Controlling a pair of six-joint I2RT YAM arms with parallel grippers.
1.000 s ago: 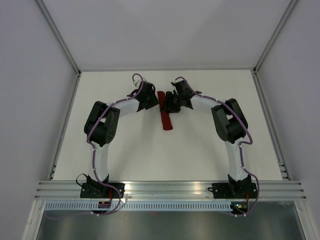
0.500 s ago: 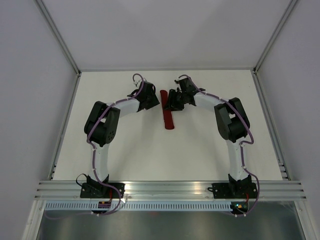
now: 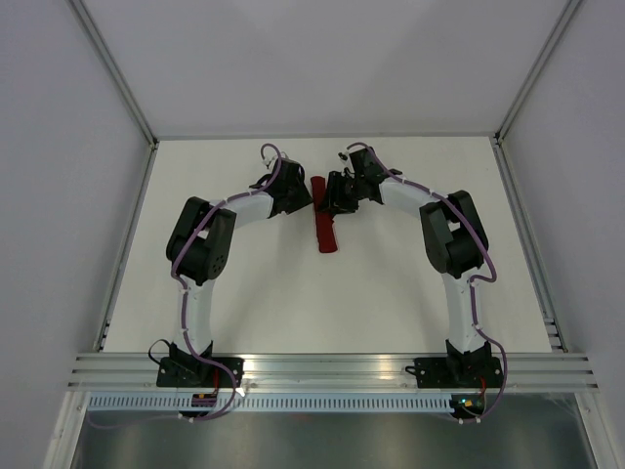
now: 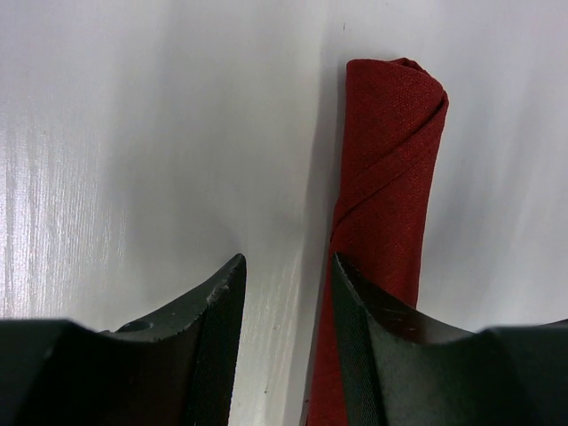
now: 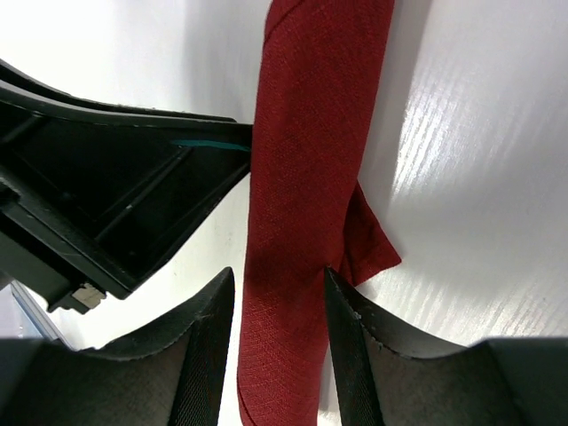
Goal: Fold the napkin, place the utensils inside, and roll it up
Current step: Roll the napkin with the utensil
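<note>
Napkin (image 3: 325, 225) is rolled tight and lies on the worktop (image 3: 391, 283) between both arms. Knife not visible. Left jaws spread, empty, roll just beside. Right jaws spread astride roll. Risk: corner flap (image 5: 368, 244) snags on pull-away, roll unwinds.

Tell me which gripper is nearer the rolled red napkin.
Right. The right gripper straddles the napkin, with one finger on each side of the roll. The left gripper sits just beside it, the roll lying outside its gap.
</note>
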